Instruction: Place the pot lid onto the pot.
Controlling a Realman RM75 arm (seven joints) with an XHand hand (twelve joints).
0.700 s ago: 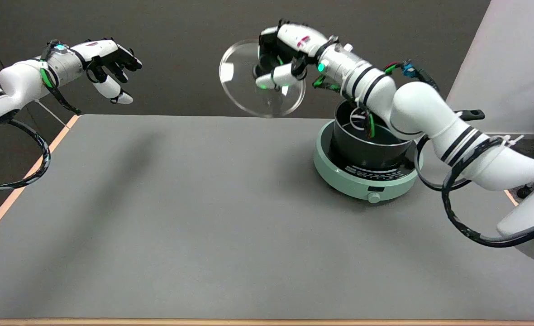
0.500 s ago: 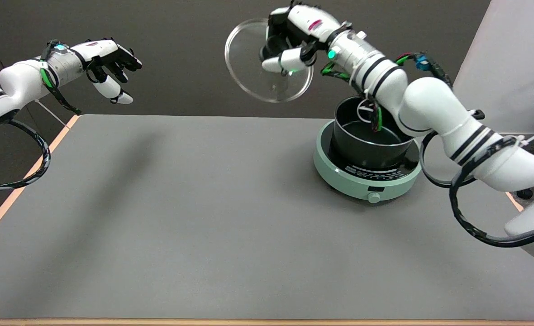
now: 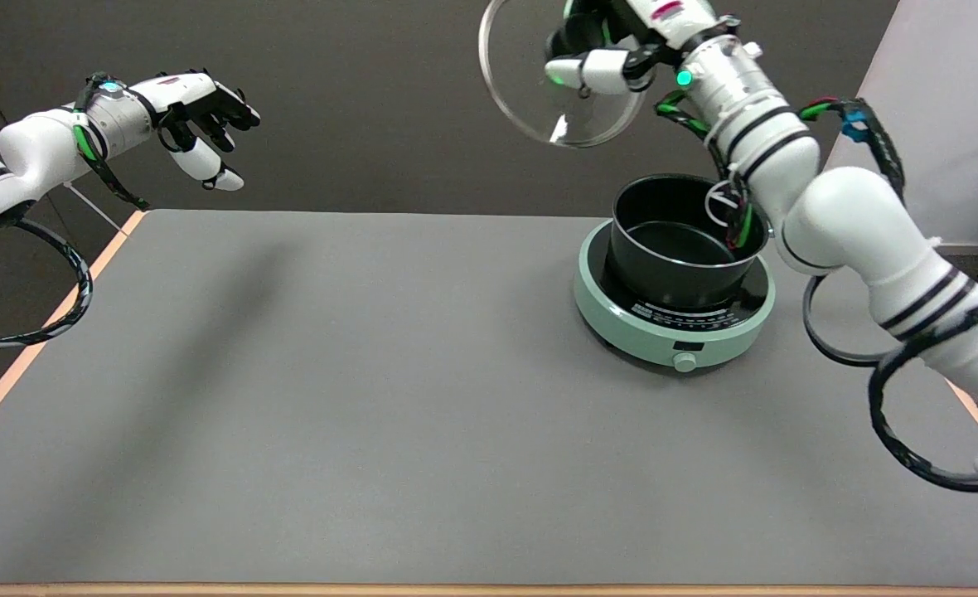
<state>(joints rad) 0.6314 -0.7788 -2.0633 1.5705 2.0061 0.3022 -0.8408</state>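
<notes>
The right hand (image 3: 613,41) is gripping the glass lid (image 3: 539,91) by its middle, holding it tilted in the air, above and to the left of the pot (image 3: 680,249). The black pot is sitting open on a pale green hot plate (image 3: 622,323) toward the right of the grey table (image 3: 331,398). White markings are running along the hot plate's front rim above its knob (image 3: 685,361), too small to read.

One pot (image 3: 678,253), one lid (image 3: 530,91), one cooker (image 3: 671,327)
</notes>
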